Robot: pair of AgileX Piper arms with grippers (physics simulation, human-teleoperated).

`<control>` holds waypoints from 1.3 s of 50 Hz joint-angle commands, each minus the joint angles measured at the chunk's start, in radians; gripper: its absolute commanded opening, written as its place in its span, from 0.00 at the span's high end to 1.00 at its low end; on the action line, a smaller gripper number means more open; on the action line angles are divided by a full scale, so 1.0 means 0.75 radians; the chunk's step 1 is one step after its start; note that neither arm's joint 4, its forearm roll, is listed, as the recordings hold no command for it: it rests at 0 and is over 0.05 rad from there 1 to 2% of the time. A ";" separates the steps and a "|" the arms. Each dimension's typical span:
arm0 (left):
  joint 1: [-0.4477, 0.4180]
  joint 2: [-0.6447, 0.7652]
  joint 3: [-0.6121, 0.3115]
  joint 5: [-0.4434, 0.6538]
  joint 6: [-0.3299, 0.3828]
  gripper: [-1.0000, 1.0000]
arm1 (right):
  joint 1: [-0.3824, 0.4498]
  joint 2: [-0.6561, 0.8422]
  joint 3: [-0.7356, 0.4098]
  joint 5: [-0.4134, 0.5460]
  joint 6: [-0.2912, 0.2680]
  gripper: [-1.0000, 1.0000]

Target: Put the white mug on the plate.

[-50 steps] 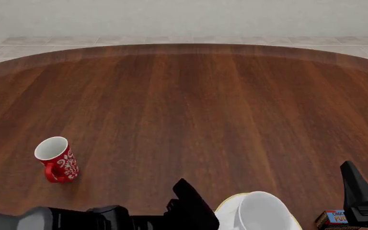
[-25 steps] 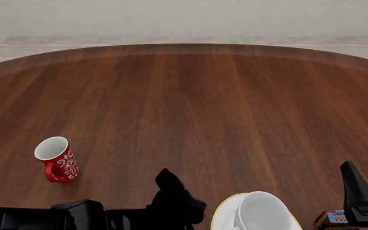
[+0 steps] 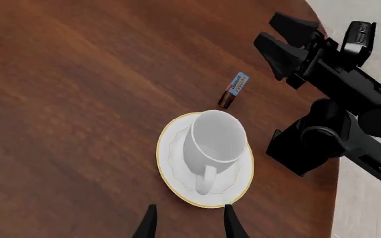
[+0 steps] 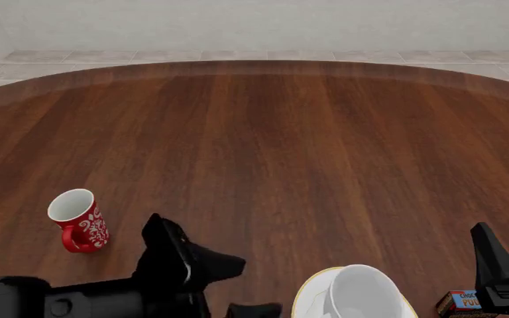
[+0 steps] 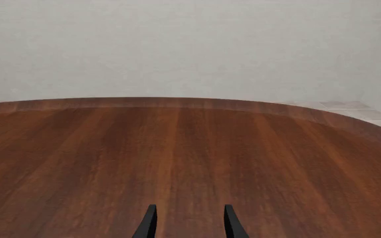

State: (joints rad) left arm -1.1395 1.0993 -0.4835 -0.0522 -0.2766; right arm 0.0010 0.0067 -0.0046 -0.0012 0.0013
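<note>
Left gripper (image 3: 187, 225) has pulled back from white mug (image 3: 214, 136) on plate (image 3: 177, 183)

A bare simulated test room, not a lived-in home. A round dark-wood counter (image 4: 264, 152) stands on a pale tiled floor (image 4: 236, 55) against a plain off-white wall (image 5: 190, 44). Two black robot arms work at it, with only cups and a small box nearby.
</note>
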 commanded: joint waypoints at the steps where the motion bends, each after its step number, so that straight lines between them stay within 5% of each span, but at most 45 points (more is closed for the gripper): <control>1: 0.038 -0.237 0.074 0.041 -0.012 0.00 | -0.002 0.002 0.001 -0.002 -0.002 0.00; 8: 0.055 -0.356 0.095 0.084 -0.007 0.00 | -0.002 0.015 -0.004 -0.022 -0.048 0.00; 10: 0.066 -0.406 0.103 0.099 -0.010 0.00 | -0.010 0.037 -0.002 -0.029 0.022 0.00; 18: 0.093 -0.519 0.136 0.137 -0.021 0.00 | -0.009 0.034 -0.002 -0.032 -0.004 0.00; 20: 0.101 -0.545 0.155 0.139 -0.019 0.00 | -0.002 0.008 -0.003 -0.021 -0.074 0.00; 29: 0.144 -0.707 0.195 0.201 -0.037 0.00 | 0.000 -0.008 -0.021 -0.028 -0.006 0.00; 38: 0.197 -0.878 0.253 0.266 -0.004 0.00 | -0.029 -0.009 -0.086 -0.140 0.204 0.00; 65: 0.326 -1.337 0.278 0.611 -0.017 0.00 | -0.031 -0.009 -0.160 -0.228 0.235 0.00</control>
State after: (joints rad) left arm -0.9253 0.1966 -0.2801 0.3311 -0.2904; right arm -0.0179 0.0000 -0.1137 -0.1497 0.1609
